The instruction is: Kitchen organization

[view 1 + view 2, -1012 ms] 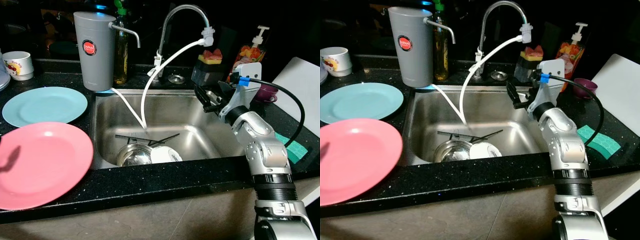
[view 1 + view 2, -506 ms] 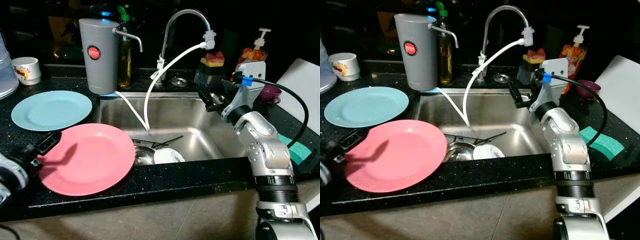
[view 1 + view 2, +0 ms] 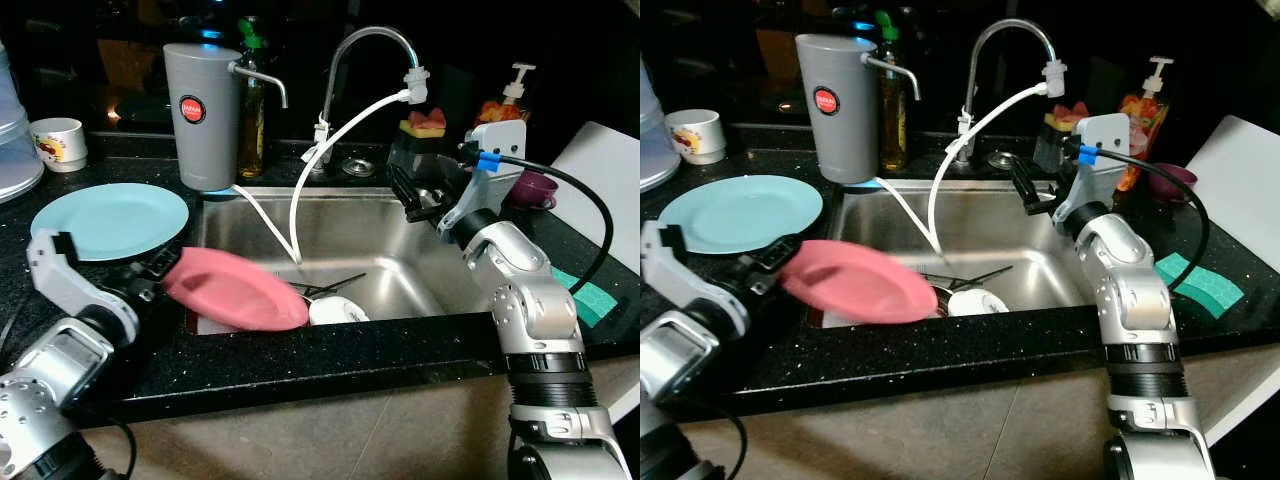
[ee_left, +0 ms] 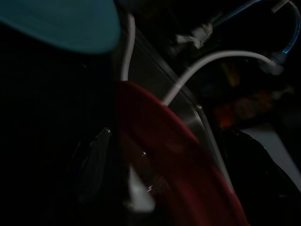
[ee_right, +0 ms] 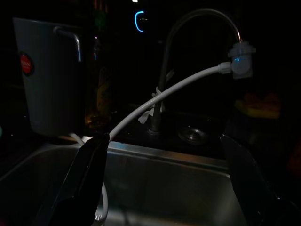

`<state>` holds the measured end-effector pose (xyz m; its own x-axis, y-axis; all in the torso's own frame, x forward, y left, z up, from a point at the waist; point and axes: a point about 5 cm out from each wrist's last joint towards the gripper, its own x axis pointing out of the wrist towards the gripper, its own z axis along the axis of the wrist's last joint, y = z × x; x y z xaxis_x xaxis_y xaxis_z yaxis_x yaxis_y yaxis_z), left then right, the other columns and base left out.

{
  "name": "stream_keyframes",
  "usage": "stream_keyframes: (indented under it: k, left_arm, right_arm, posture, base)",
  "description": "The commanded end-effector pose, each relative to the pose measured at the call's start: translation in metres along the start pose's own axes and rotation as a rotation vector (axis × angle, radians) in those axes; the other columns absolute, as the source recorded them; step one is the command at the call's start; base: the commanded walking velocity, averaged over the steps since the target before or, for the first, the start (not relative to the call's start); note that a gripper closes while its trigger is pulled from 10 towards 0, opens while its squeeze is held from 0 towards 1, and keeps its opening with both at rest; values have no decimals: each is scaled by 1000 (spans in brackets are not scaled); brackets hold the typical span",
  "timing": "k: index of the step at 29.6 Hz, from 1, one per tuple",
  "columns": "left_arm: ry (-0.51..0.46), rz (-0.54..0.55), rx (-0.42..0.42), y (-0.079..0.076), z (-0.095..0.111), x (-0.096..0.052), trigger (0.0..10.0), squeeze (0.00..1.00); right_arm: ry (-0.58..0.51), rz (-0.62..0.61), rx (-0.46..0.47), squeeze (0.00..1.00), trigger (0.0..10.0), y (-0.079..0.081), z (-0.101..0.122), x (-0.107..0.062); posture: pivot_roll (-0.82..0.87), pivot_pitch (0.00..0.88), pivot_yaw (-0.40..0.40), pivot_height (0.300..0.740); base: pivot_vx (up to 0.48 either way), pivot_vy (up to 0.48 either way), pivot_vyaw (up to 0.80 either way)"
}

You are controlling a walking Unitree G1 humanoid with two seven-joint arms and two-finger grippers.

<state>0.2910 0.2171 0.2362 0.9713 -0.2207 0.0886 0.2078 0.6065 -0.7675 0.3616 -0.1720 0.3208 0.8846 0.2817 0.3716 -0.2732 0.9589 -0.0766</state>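
Left pincer (image 3: 160, 272) grips the pink plate (image 3: 238, 290) by its rim, tilted over the sink's (image 3: 440, 300) left edge.

Bench (image 3: 330, 350): black stone look, polished, pale speckle. Sink (image 3: 360, 225): brushed steel, dull sheen. Tap (image 3: 365, 45): chromed metal, bright; hose (image 3: 330, 140) off it white, smooth plastic. Pink plate (image 3: 235, 290) in my left claw (image 3: 150, 275): smooth, soft gloss. Blue plate (image 3: 110, 220): same glazed look. Filter jug (image 3: 202, 115): grey matt plastic. My arms: silver metal, satin; claw fingers black, matt. Bowl (image 3: 335, 310) in sink: white, glossy. Sponge (image 3: 1200, 285): green, rough-looking.
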Motion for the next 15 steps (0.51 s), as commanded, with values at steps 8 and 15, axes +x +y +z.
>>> stream_keyframes:
  k: [8,15]
  left_arm:
    - [21,-322,152,-59,-2,15,10000,0]
    - [-60,-233,535,-69,44,16,10000,0]
  right_arm:
    - [-5,4,-5,0,10000,3,0,1]
    - [-21,33,-40,0,10000,10,3,2]
  posture:
    - [213,77,-125,740]
    - [209,77,-123,740]
  base:
    - [0,0,0]
    - [0,0,0]
